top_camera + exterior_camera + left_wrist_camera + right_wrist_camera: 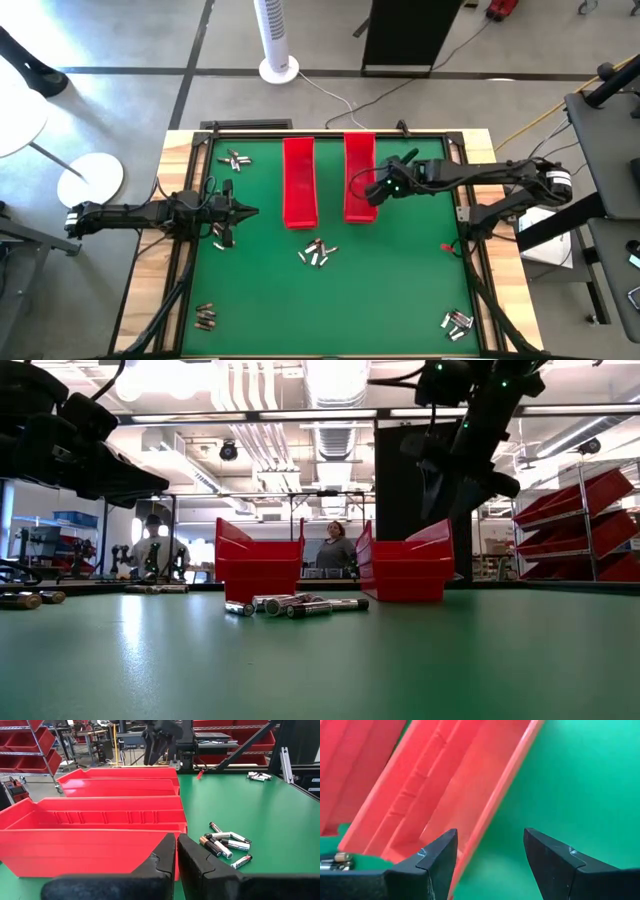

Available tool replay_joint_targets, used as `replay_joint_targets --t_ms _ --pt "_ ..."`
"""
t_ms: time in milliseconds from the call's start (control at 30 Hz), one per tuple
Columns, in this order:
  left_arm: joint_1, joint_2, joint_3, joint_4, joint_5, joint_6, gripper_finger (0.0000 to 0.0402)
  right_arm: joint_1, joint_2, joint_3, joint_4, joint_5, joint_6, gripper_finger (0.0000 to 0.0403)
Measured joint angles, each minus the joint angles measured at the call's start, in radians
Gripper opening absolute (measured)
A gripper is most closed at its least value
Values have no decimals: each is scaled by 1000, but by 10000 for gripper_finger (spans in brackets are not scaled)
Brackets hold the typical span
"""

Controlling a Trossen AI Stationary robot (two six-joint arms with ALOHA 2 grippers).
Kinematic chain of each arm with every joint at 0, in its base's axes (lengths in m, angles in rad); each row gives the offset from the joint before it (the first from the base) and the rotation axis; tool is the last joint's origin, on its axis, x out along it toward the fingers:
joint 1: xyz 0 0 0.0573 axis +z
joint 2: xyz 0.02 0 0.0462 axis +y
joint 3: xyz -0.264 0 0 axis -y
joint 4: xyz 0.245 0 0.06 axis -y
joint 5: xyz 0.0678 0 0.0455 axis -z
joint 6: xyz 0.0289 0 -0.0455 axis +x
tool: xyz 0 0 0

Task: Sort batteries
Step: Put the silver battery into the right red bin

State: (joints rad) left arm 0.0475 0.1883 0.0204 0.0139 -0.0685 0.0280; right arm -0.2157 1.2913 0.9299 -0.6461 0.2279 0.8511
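Note:
Small cylindrical batteries lie in loose clusters on the green mat. The middle cluster [317, 253] also shows in the low view [295, 604] and the left wrist view [225, 842]. Two long red trays stand side by side, the left tray [298, 182] and the right tray [359, 177]. My left gripper [248, 211] hovers left of the left tray, shut and empty [176, 855]. My right gripper [362, 187] hangs open above the right tray's near end [490, 855], with the tray's right wall [495, 805] below its fingers.
More batteries lie near the mat's far left corner [236, 158], just below my left gripper [220, 232], at the near left corner [205, 317] and at the near right corner [457, 322]. A black frame [480, 250] borders the mat. People stand in the room behind [335, 550].

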Motion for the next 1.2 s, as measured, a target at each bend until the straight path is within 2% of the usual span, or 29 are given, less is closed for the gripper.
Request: replay_joint_targets --t_ms 167,333,633,767,933,1200 --pt "0 0 0 0 0 0 0 14 -19 46 1 4 -158 219" --pt "0 0 0 0 0 0 0 75 -21 85 47 12 -294 219" --pt "0 0 0 0 0 0 0 341 -15 76 274 8 -691 219" --pt "0 0 0 0 0 0 0 446 24 72 351 8 -741 219" --pt "0 0 0 0 0 0 0 512 141 70 426 8 -744 219" --pt "0 1 0 0 0 0 0 569 298 -21 877 -2 -837 219"
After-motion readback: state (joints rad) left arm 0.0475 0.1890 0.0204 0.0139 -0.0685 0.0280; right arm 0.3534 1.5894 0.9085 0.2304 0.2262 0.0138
